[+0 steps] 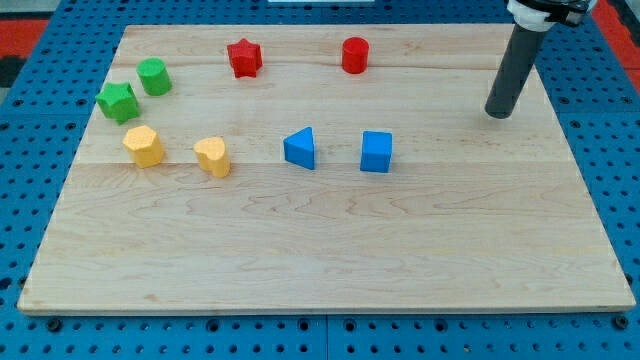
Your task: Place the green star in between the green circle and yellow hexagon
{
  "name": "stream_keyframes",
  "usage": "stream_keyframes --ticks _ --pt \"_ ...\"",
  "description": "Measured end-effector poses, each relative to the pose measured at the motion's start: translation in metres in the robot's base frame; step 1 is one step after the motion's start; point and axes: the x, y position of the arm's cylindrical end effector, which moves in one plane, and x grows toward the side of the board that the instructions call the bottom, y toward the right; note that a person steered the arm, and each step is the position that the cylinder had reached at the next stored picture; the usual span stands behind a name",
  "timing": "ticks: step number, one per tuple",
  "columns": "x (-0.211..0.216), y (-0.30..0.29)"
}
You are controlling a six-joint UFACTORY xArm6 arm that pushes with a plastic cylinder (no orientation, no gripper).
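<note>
The green star [118, 102] lies near the view's left edge of the wooden board [330, 250], in the upper part of the view. The green circle [154, 76] sits just beside it, up and to the view's right; whether the two touch cannot be told. The yellow hexagon [144, 146] lies below the star, slightly to the view's right, with a small gap of board between them. The star thus sits at the view's left of the line joining circle and hexagon. A yellow heart [212, 157] stands to the view's right of the hexagon. A blue triangle [300, 148] and a blue cube [376, 152] occupy the middle of the board, apart from each other. A red star [244, 57] and a red cylinder [355, 55] lie along the view's top. My tip [497, 113] rests on the board at the view's upper right, well apart from the green star and from every other block, touching none. The arm carries no pincer, only the rod, so there is nothing to open or close.
</note>
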Motion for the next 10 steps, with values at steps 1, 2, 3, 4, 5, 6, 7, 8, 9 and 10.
stream_keyframes --ticks 1,2,3,4,5,6,7,8,9,10 --pt "0.033 -0.029" --pt "0.092 -0.047" --pt "0.154 -0.101" --pt "0.189 -0.234" --pt "0.161 -0.383" --pt "0.102 -0.483" --pt "0.073 -0.518" --pt "0.017 -0.518" --pt "-0.011 -0.514" --pt "-0.017 -0.48"
